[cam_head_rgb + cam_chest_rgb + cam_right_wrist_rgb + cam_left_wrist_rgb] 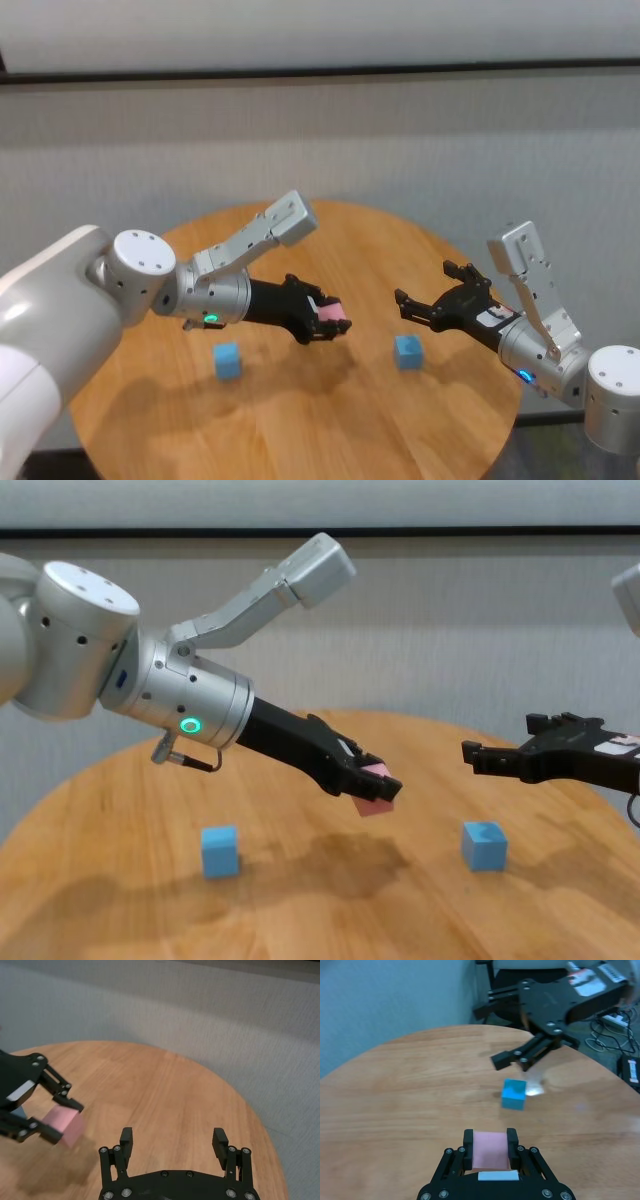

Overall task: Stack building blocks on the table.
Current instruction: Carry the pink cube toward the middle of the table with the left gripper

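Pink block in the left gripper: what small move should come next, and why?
Probably carry the pink block toward the blue block on the right and lower it on top: the left gripper holds it above the table, nothing is stacked.

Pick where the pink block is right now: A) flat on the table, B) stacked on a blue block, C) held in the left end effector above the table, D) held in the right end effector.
C: the pink block sits clamped in the left end effector, raised above the table; the right end effector is open and empty.
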Action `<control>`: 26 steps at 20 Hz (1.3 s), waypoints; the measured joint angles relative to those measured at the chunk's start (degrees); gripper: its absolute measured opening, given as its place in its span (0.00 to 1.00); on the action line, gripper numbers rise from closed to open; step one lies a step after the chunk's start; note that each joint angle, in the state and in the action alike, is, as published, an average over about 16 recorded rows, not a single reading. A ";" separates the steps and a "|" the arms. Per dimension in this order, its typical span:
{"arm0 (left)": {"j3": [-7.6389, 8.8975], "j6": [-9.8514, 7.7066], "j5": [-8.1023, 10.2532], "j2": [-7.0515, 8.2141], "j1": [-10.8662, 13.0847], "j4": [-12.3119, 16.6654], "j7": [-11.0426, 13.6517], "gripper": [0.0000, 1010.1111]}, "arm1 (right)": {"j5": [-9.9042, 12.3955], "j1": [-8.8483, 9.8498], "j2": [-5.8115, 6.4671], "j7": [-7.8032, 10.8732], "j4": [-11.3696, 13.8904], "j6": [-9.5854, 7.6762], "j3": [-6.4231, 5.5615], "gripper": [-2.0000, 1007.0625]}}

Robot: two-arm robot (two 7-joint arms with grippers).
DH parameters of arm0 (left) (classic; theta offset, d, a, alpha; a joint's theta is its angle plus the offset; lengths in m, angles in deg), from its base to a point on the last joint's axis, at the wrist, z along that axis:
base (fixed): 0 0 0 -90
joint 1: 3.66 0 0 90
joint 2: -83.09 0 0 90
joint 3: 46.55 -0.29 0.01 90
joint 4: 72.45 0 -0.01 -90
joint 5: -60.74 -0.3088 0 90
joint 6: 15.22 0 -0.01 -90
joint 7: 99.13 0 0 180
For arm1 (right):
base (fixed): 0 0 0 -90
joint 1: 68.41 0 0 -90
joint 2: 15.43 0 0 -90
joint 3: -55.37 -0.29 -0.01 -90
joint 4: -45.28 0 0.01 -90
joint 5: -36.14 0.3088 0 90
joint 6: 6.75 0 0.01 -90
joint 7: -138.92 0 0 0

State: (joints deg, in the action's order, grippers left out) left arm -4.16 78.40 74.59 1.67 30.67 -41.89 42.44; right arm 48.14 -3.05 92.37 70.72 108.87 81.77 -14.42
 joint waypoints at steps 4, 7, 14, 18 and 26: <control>0.34 4.52 -0.48 -4.28 -3.95 -11.46 0.07 0.40 | 0.00 0.00 0.00 0.00 0.00 0.00 0.00 0.99; 0.52 7.63 -0.70 -7.07 -6.61 -19.09 0.14 0.40 | 0.00 0.00 0.00 0.00 0.00 0.00 0.00 0.99; 0.52 12.06 -0.86 -11.06 -10.44 -30.04 0.26 0.40 | 0.00 0.00 0.00 0.00 0.00 0.00 0.00 0.99; 0.43 12.48 -0.76 -11.39 -10.74 -30.96 0.27 0.40 | 0.00 0.00 0.00 0.00 0.00 0.00 0.00 0.99; 0.32 10.78 -0.65 -9.87 -9.38 -26.98 0.10 0.40 | 0.00 0.00 0.00 0.00 0.00 0.00 0.00 0.99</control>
State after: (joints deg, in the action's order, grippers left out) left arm -3.84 89.18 73.95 -8.20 21.29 -68.87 42.54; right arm 48.14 -3.05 92.37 70.72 108.87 81.77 -14.43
